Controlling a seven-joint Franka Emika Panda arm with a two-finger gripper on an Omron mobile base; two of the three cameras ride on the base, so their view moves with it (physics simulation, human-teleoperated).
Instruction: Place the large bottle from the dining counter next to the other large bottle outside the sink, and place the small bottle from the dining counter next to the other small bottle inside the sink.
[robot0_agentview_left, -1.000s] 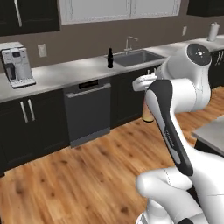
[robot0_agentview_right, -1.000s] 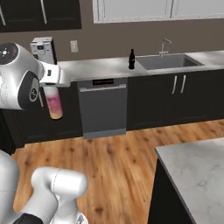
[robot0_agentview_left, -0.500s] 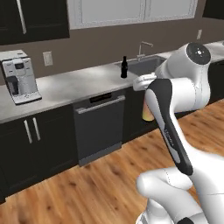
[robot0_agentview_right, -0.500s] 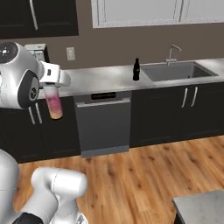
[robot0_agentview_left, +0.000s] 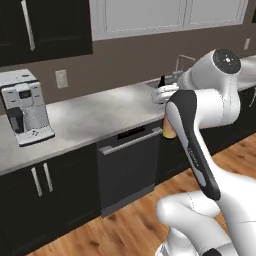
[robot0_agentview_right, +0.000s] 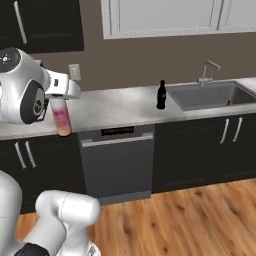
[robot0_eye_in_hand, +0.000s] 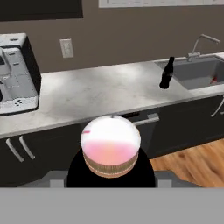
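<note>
My gripper (robot0_agentview_right: 60, 101) is shut on the dark top of the large bottle (robot0_agentview_right: 62, 118), which hangs upright with its pink-to-yellow body in front of the wall counter. In the left base view the large bottle (robot0_agentview_left: 170, 131) peeks out behind my forearm. The hand view looks along the large bottle (robot0_eye_in_hand: 110, 146) at its round end. The other large bottle (robot0_agentview_right: 161, 94), all black, stands on the worktop just left of the sink (robot0_agentview_right: 212, 96); it also shows as the black bottle (robot0_eye_in_hand: 166, 73) and the black bottle (robot0_agentview_left: 161, 81). A small reddish thing (robot0_eye_in_hand: 213, 80) lies in the sink. The dining counter and its small bottle are out of view.
A coffee machine (robot0_agentview_left: 25, 112) stands at the left of the grey worktop (robot0_agentview_left: 95, 117). A dishwasher front (robot0_agentview_right: 117, 162) and dark cabinets run below it. The faucet (robot0_agentview_right: 209, 70) rises behind the sink. Wood floor (robot0_agentview_right: 190, 220) lies in front.
The whole picture has shifted: the base has driven closer to the wall counter, so the counter looks larger. The large bottle stays held in my gripper, and the arm's pose is unchanged.
</note>
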